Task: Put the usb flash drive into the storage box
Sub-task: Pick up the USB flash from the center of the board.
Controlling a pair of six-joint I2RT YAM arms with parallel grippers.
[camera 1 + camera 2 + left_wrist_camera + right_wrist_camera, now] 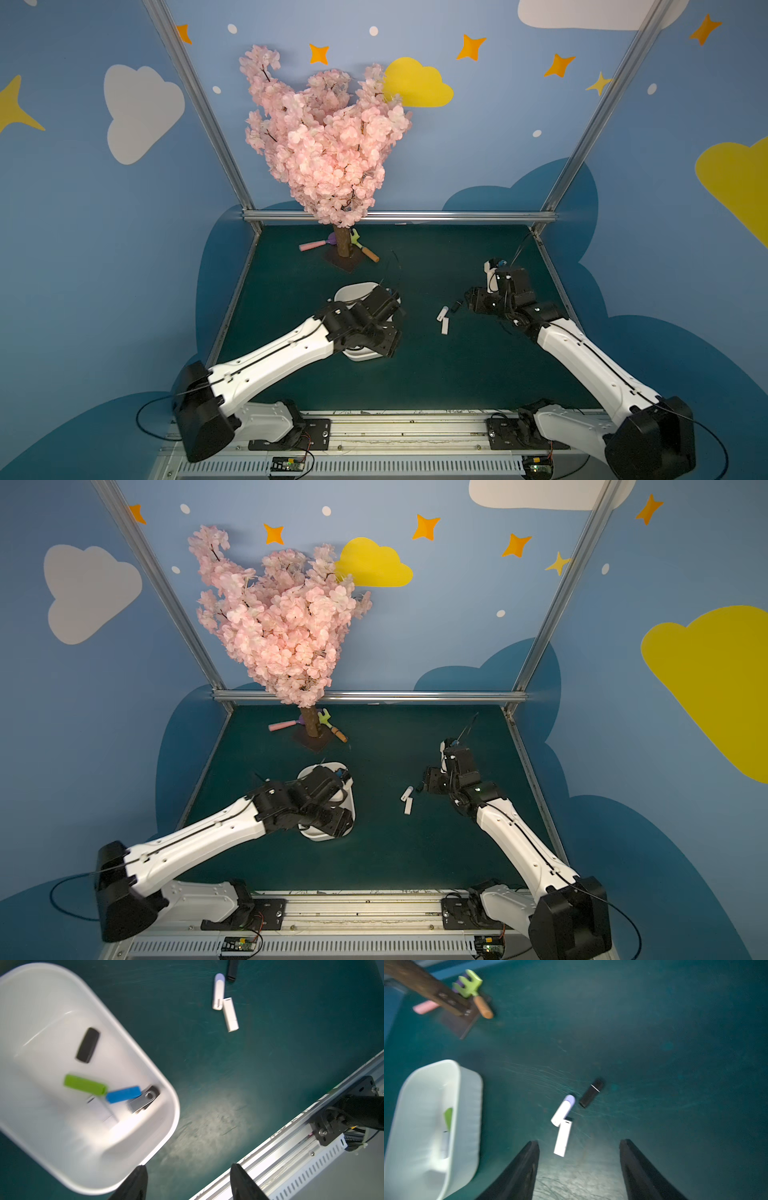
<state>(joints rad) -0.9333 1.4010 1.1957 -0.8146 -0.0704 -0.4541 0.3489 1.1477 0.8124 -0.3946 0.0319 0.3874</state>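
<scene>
Drives (562, 1138) lay on the counter (675, 1043) outside the storage box (41, 1012). The right hand (579, 1141) hovered near them, spread and empty, probably to grasp one. The left hand (188, 1165) was likewise spread and empty.

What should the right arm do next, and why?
Probably lower the open right gripper onto the white rectangular drive: it lies on the mat just ahead of the empty jaws, outside the storage box.
</scene>
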